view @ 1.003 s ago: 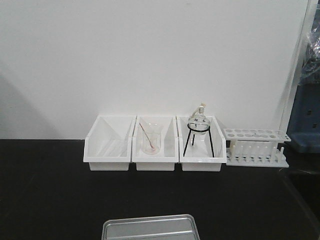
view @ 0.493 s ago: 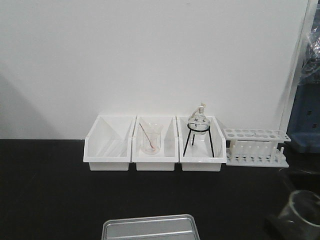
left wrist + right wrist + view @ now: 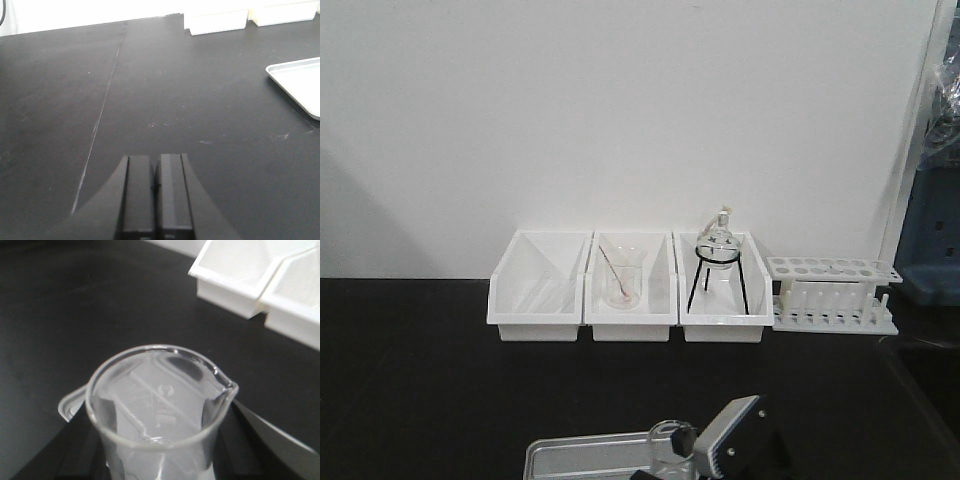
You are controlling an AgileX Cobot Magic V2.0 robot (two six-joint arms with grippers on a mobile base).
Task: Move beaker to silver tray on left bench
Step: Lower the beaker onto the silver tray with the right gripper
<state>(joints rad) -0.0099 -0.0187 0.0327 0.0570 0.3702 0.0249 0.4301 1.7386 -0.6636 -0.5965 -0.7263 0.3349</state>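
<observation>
Small clear glass beaker [image 3: 160,410] with pour spout, held upright in right gripper [image 3: 705,452], jaws clamped on its sides, over shiny grey metal tray [image 3: 575,458] on matte black bench [image 3: 420,400]. Step, as judged: transport, near placement. Next: lower straight, release gently. Left gripper [image 3: 156,192] idle, fingers pressed together, holding nothing.
</observation>
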